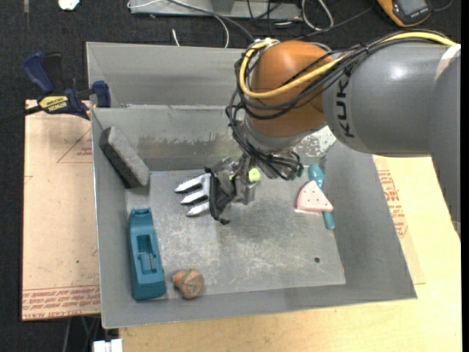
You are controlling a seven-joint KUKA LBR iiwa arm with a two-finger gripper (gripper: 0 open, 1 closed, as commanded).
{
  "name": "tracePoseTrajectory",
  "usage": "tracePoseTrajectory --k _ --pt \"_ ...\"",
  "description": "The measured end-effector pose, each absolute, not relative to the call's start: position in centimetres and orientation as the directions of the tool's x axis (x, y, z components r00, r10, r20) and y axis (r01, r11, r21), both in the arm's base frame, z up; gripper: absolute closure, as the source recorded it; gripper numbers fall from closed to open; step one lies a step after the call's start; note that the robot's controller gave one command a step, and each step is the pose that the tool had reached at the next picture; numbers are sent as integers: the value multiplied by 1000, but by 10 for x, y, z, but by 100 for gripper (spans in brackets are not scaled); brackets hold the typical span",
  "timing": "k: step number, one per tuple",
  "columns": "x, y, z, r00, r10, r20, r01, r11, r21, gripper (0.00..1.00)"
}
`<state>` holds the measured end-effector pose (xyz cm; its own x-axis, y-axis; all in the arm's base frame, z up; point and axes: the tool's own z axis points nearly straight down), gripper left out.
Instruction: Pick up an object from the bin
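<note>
1. The jaws stand slightly apart at a black thing with three silver prongs, left of the middle of the bin (pixel 249 270).
2. Beyond it lie a grey block (pixel 124 157) up-left and a blue stapler-like tool (pixel 146 255) down-left.
3. A pink wedge (pixel 311 199) lies well to the right.

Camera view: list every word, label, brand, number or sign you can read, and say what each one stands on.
"KUKA": dark letters running sideways on the grey arm.
No lettering can be read on the blue tool at the bin's left or on the pink wedge at its right.
</note>
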<state>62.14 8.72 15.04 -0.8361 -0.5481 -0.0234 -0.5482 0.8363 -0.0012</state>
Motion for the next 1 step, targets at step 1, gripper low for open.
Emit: tracePoseTrajectory --k 1 --pt "621 88 164 -836 -549 -23 -549 836 1 100"
